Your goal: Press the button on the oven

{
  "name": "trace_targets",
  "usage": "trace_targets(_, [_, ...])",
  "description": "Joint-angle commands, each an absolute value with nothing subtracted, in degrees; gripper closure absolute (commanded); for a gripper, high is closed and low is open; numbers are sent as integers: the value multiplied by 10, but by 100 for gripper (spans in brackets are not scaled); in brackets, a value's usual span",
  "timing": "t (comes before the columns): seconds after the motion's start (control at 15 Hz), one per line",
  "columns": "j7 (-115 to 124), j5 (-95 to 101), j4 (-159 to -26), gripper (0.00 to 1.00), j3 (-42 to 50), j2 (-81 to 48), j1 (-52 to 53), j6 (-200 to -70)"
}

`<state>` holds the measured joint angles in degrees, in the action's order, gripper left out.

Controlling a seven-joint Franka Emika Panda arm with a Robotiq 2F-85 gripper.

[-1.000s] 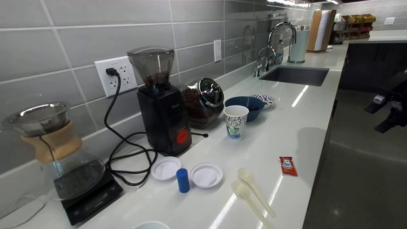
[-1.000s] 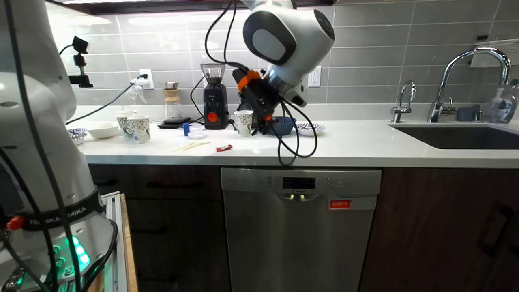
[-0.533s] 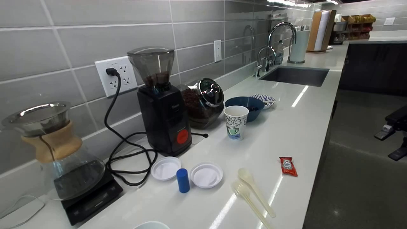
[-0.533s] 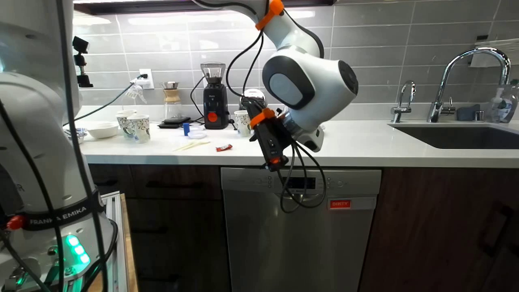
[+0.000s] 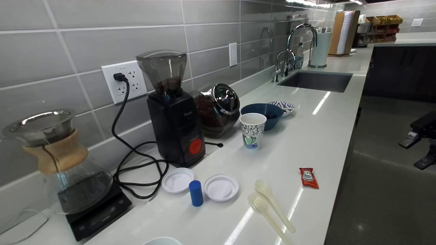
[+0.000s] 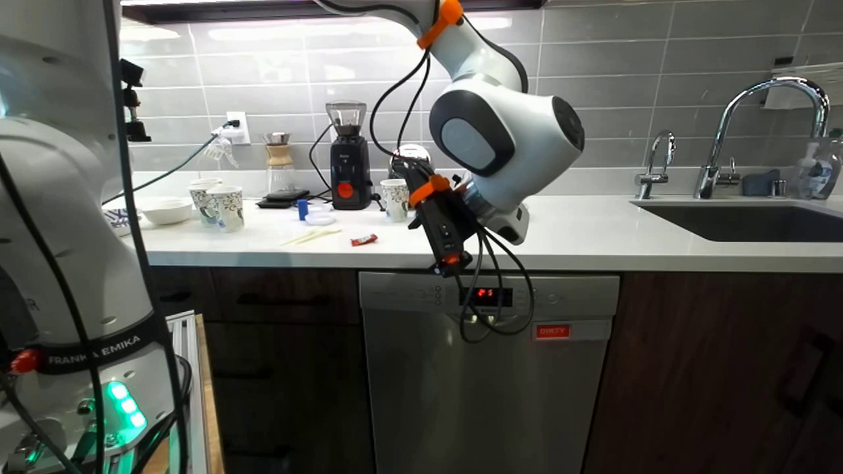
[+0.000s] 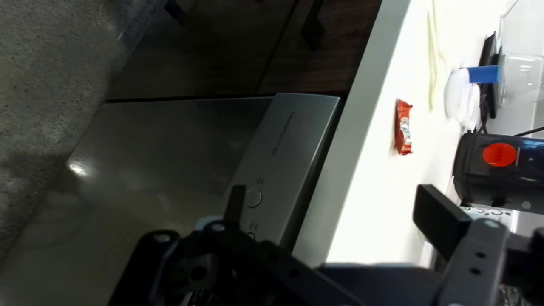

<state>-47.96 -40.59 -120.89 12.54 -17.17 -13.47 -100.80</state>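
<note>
No oven shows; a steel dishwasher [image 6: 487, 395] stands under the counter. Its top panel [image 6: 395, 289] carries small buttons and a dark display [image 6: 485, 294] lit with red digits. In the wrist view a round button [image 7: 254, 198] shows beside one finger [image 7: 235, 204], which overlaps its edge; a smaller button [image 7: 250, 235] is partly hidden below it. I cannot tell whether the finger touches the panel. My gripper [image 7: 330, 197] is open and empty, its fingers wide apart. It also shows in both exterior views [image 5: 413, 154] [image 6: 425, 247], in front of the counter edge and the panel's left part.
The counter [image 6: 579, 227] edge juts just above the dishwasher. On it are a red packet [image 5: 309, 178], plastic cutlery [image 5: 272, 204], a paper cup [image 5: 252, 132], a blue bowl [image 5: 262, 112] and a coffee grinder [image 5: 177, 126]. Loose arm cables [image 6: 527, 296] hang before the panel.
My gripper has come down and away from above the counter to the panel's height, then shifted only slightly. The display was dark half a second ago and now shows red digits.
</note>
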Motion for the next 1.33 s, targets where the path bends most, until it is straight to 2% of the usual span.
trace_targets(0.0, [-498, -422, -1182, 0, 108, -220, -154, -1033])
trace_targets(0.07, [-505, -426, -1175, 9, 105, -233, -159, -1035])
trace_targets(0.13, [-511, -435, -1167, 28, 101, -247, -165, -1040])
trace_targets(0.8, [-507, -500, -1052, 98, 53, -394, -194, -1026])
trace_targets(1.27, [-469, -516, -987, 100, 40, -450, -194, -1023])
